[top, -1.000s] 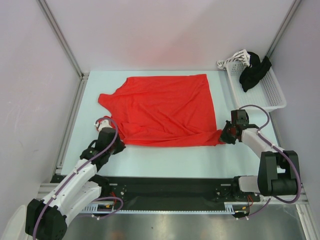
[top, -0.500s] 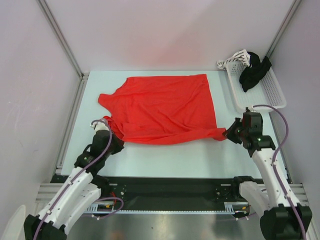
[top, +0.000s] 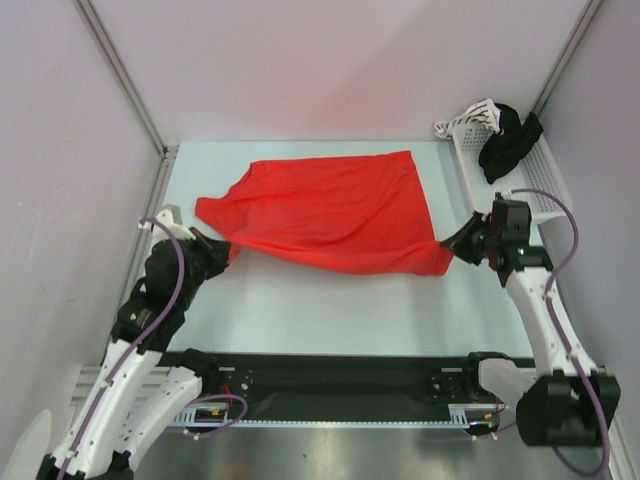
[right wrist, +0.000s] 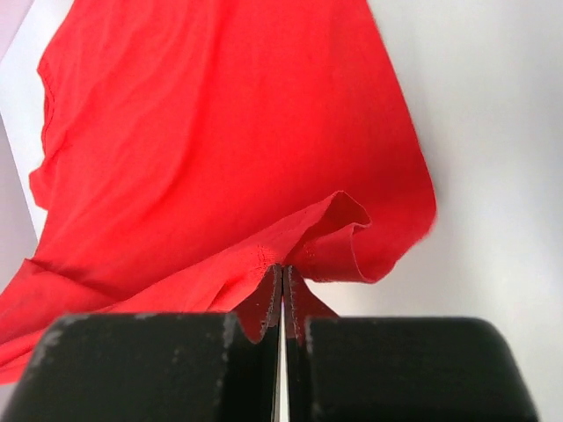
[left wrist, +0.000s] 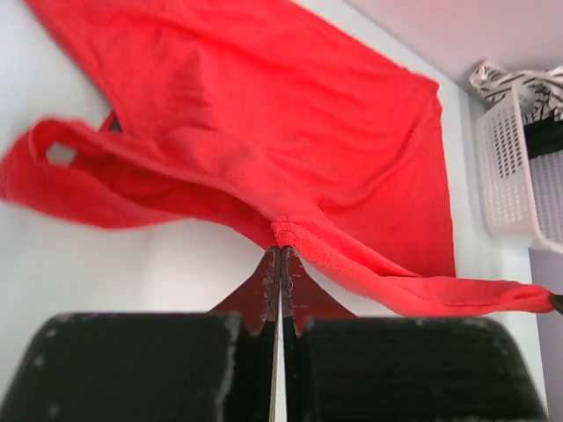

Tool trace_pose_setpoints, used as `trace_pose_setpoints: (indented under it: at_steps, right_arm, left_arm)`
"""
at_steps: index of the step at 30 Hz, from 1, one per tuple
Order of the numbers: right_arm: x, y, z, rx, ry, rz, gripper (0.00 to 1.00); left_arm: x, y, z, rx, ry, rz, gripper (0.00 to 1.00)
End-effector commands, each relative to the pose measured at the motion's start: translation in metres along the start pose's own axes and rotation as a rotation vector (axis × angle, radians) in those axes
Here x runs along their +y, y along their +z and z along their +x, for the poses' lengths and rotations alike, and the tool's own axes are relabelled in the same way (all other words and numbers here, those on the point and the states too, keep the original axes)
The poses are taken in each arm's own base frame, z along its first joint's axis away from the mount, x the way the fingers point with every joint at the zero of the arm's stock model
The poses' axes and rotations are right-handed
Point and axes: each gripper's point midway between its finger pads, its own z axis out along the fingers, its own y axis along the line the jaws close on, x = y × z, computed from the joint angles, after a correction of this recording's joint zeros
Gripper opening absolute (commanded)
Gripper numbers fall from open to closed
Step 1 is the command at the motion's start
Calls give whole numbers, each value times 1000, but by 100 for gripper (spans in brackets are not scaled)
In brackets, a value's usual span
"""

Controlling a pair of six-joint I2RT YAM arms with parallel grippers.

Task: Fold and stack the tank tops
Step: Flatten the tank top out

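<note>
Across the pale, smooth table (top: 330, 310), boxed in by plain matte panels (top: 330, 60) and slim metal posts (top: 120, 75), we see our left gripper (top: 222, 250) pinched tight on the stitched near-left edge of the red tank top (top: 335, 215). This thin, soft knit lies rippled over the middle, its near edge drawn taut between both arms. Farther right, our right gripper (top: 452, 246) is clamped on the garment's near-right corner, and beyond it a white mesh basket (top: 553, 190) holds a crumpled black cloth (top: 508, 140).
</note>
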Motion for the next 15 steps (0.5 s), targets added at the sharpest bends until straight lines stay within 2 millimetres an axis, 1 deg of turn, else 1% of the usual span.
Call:
trace_pose_setpoints:
  at_steps: [1,2,3,4,5,6,7,8,10,11,12,13,14,15]
  right_arm:
    - [50,11,-34,-25,-40,-171,0]
    - [55,12,-40,-32,-49,-178,0]
    - [57,17,-45,-23,-52,-173,0]
    - [60,26,-50,-5,-50,-166,0]
    - [76,22,-69,-35,-69,-192,0]
    - [83,21,-80,-37,-74,-197,0]
    - [92,20,-90,-41,-78,-207,0]
    - [115,15,-120,-82,-91,-245,0]
    - [139,6,-139,-87,-104,-296,0]
    - [169,-16,-167,-146,-128,-361,0]
    - [181,-26,-174,-157,-136,-388,0]
    - [198,-44,-182,-183,-161,-441,0]
    - [219,-76,-194,-251,-204,-500,0]
    - [228,-96,-200,-292,-229,-527,0]
  left_arm:
    - [-8,10,-26,-44,43,-41,0]
    - [-9,18,-25,-25,59,-54,0]
    - [-17,19,-36,-44,60,-41,0]
    - [-18,22,-44,-53,61,-50,0]
    - [-27,28,-57,-60,79,-46,0]
    - [-31,31,-66,-68,86,-48,0]
    - [-30,34,-80,-83,79,-68,0]
    - [-42,41,-102,-99,85,-58,0]
    - [-53,46,-129,-102,78,-25,0]
    - [-71,45,-159,-133,83,1,0]
    - [-79,41,-168,-127,92,21,0]
    - [-89,37,-182,-149,107,46,0]
    - [-111,15,-208,-217,143,114,0]
    - [-123,2,-219,-249,159,158,0]
